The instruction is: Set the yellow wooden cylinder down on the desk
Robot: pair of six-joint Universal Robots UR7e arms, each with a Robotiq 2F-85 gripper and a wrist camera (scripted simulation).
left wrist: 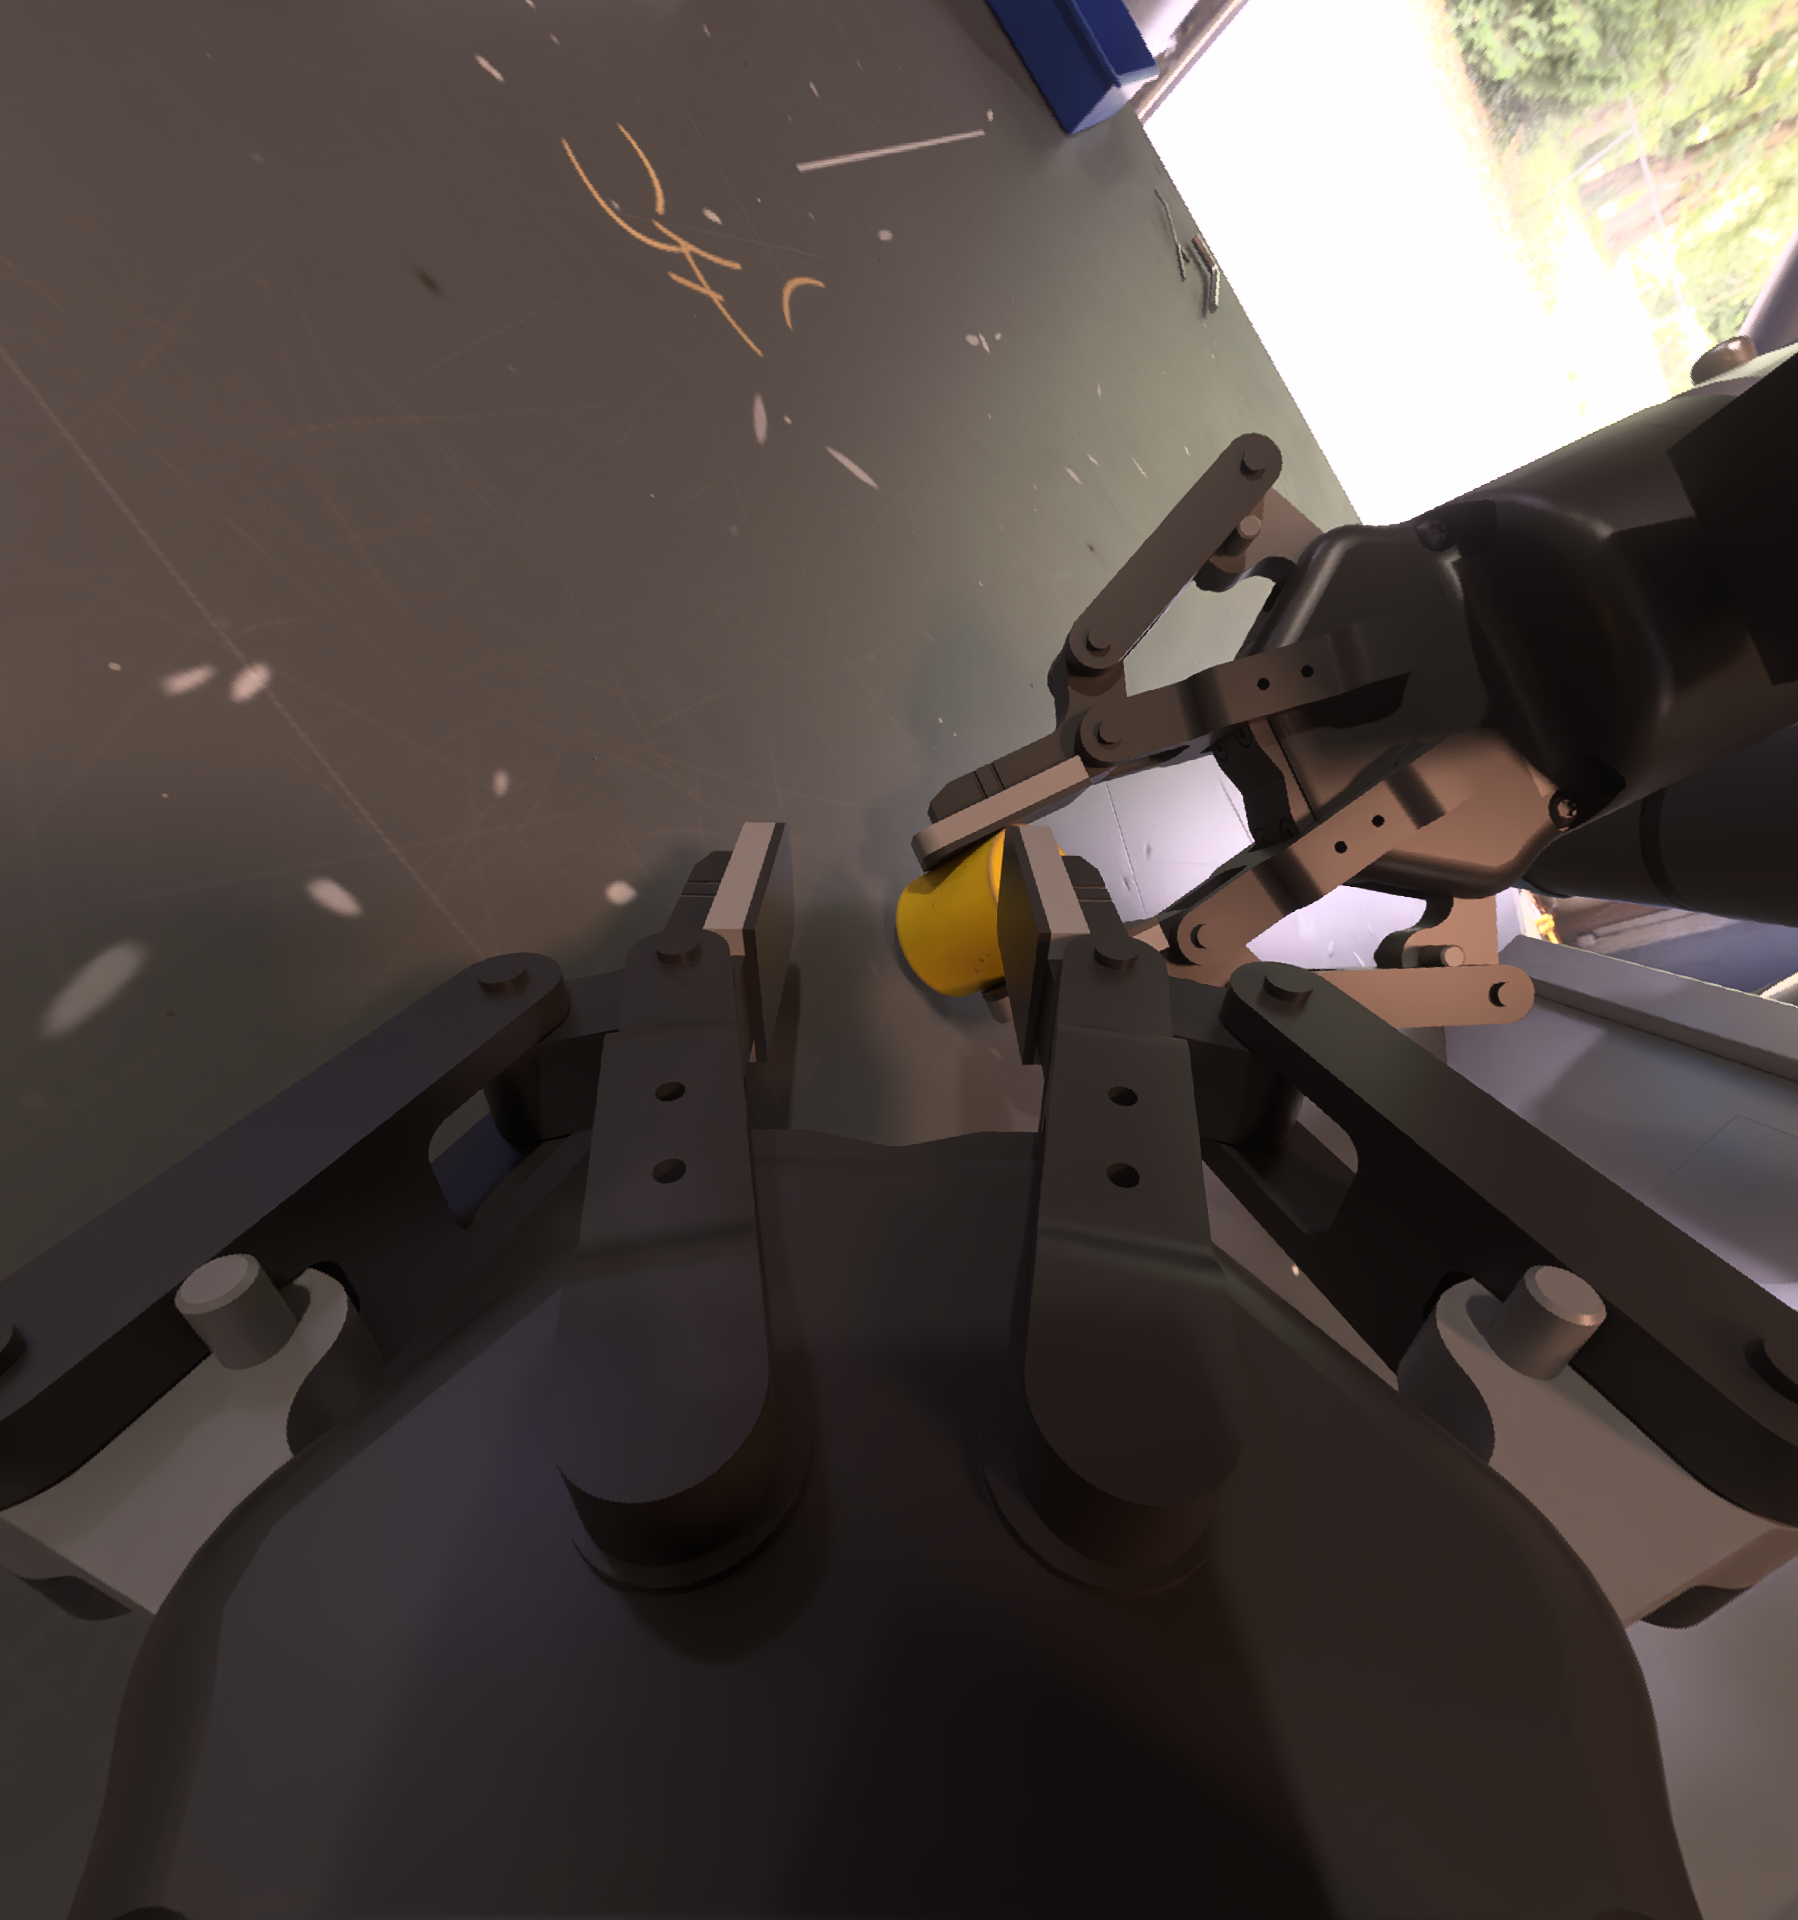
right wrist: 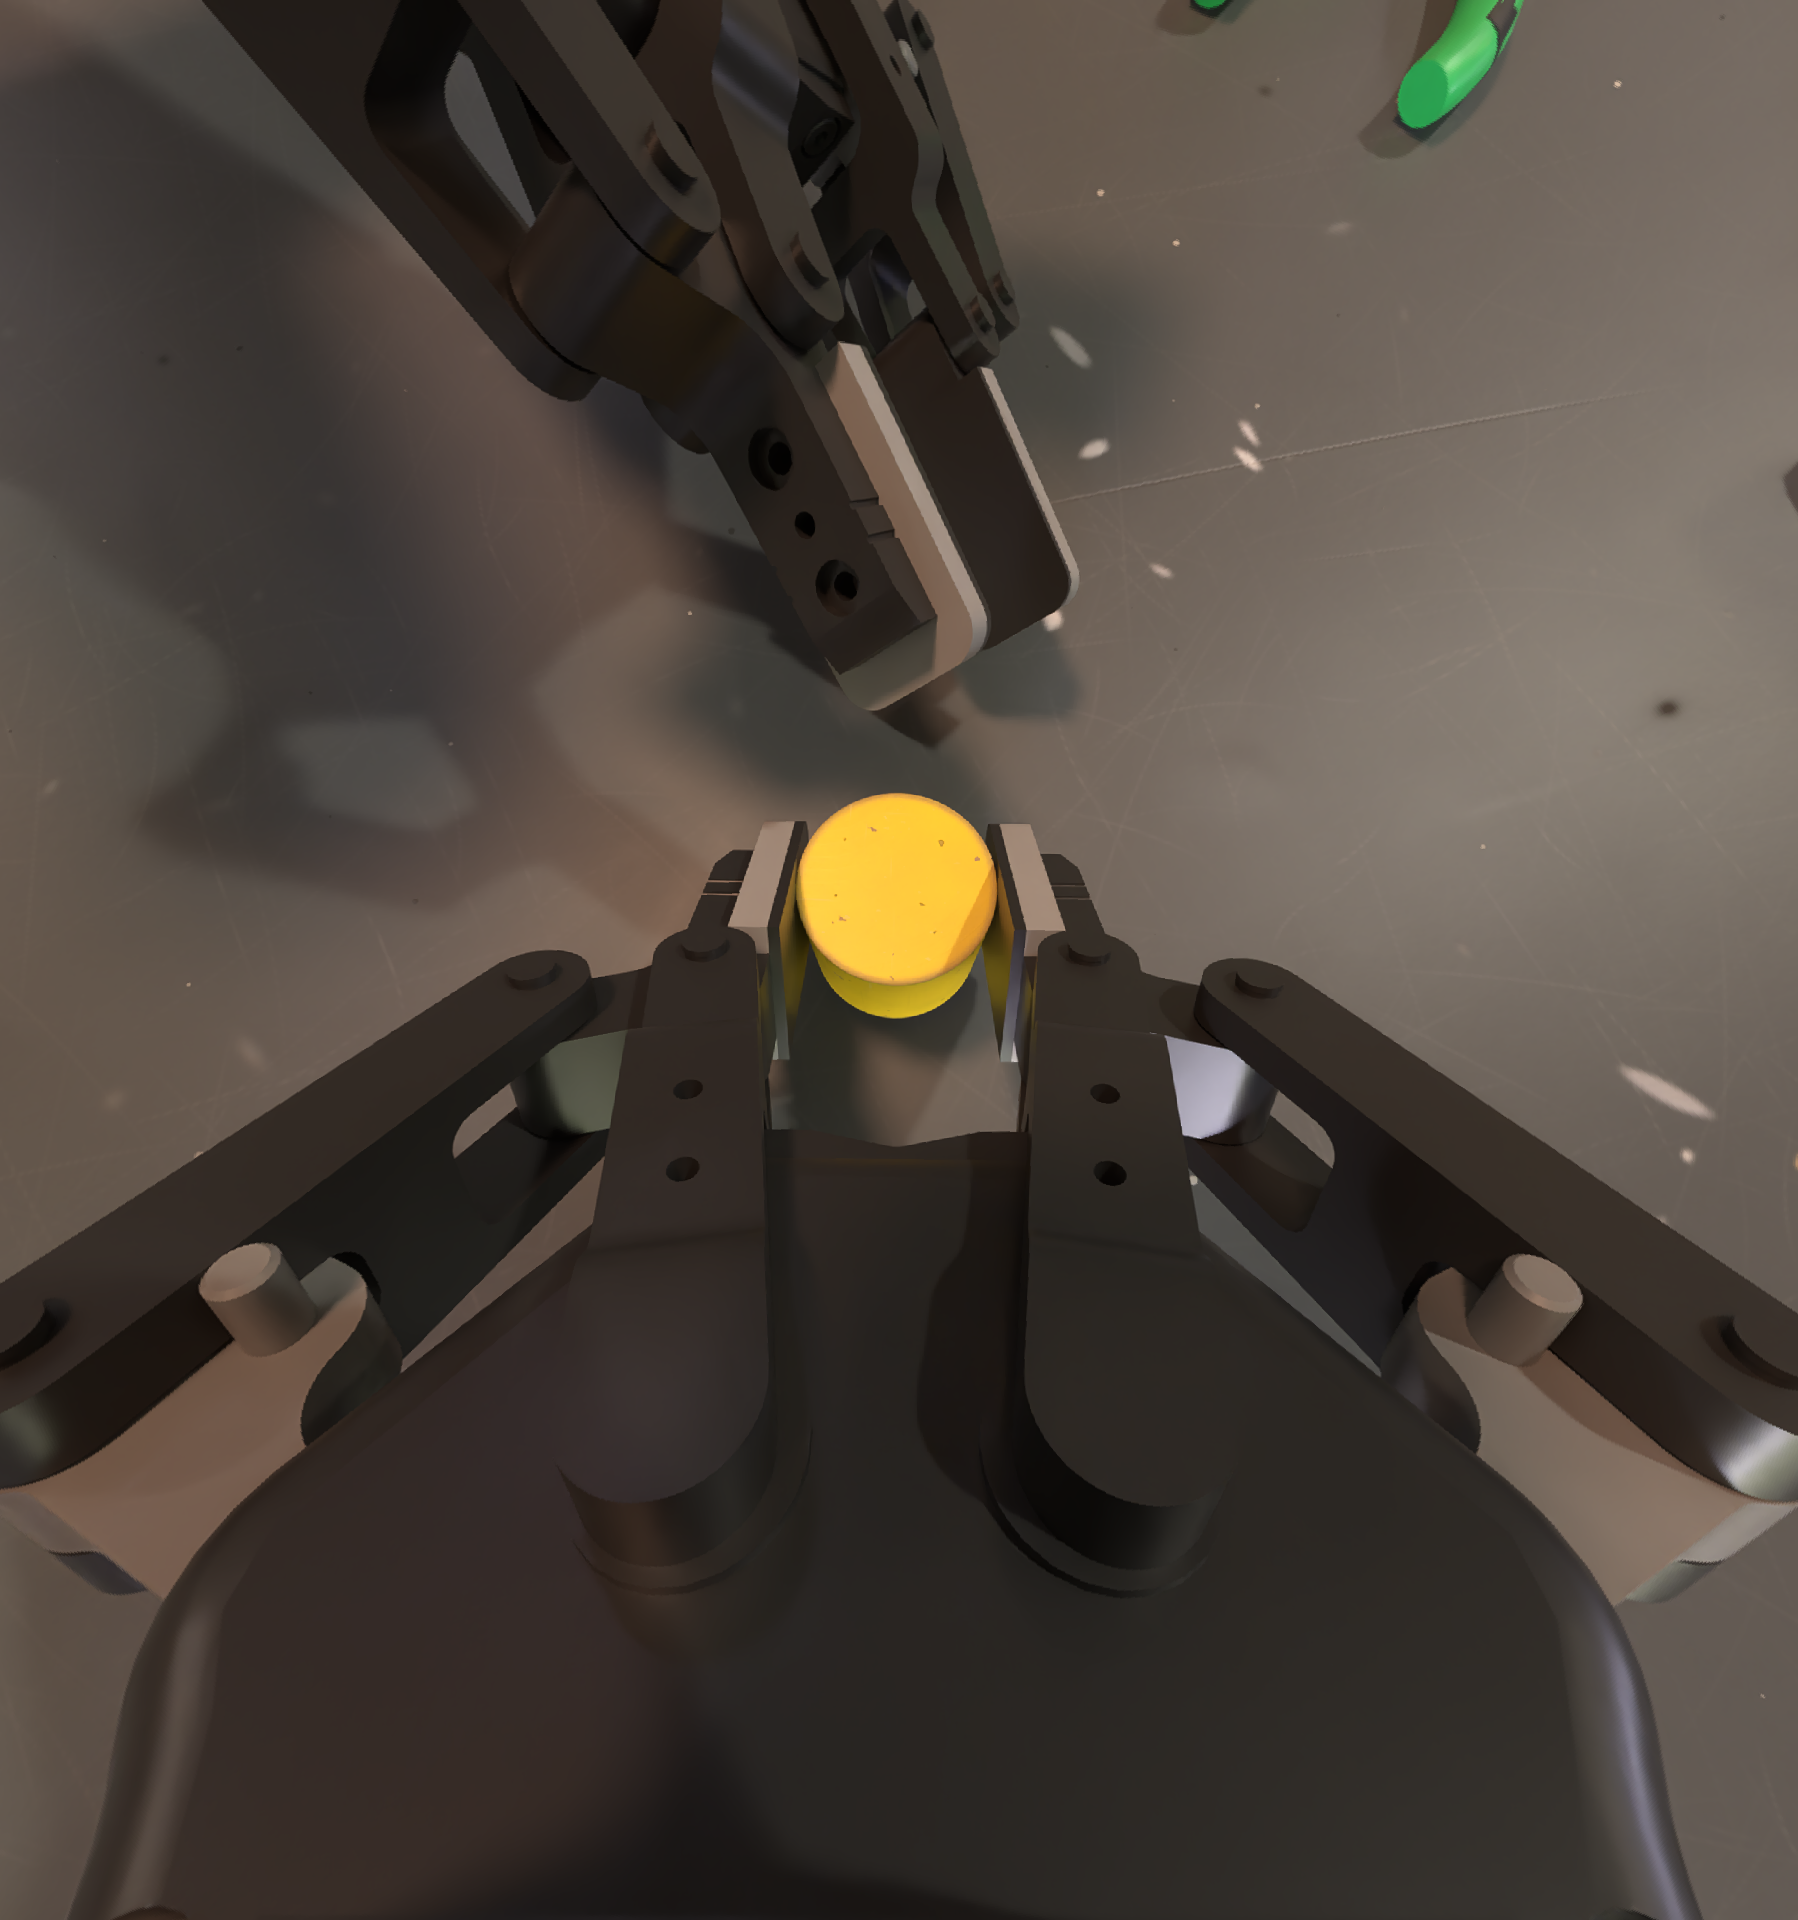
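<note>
The yellow wooden cylinder (right wrist: pixel 895 894) stands upright between the pads of my right gripper (right wrist: pixel 895 920), which is shut on its sides. Its round top faces the right wrist camera. It hangs low over the grey scratched desk (right wrist: pixel 1394 727); I cannot tell if it touches. In the left wrist view the cylinder (left wrist: pixel 942 935) shows partly behind one of my fingers, held by the right gripper (left wrist: pixel 962 914). My left gripper (left wrist: pixel 900 914) is open and empty, a short way from the cylinder. It also shows in the right wrist view (right wrist: pixel 936 634), beyond the cylinder.
A green object (right wrist: pixel 1446 73) lies on the desk, at the top of the right wrist view. A blue box (left wrist: pixel 1071 62) stands at the far end. The desk's edge (left wrist: pixel 1290 416) runs along the right, with a light grey unit (left wrist: pixel 1653 1091) below the right arm.
</note>
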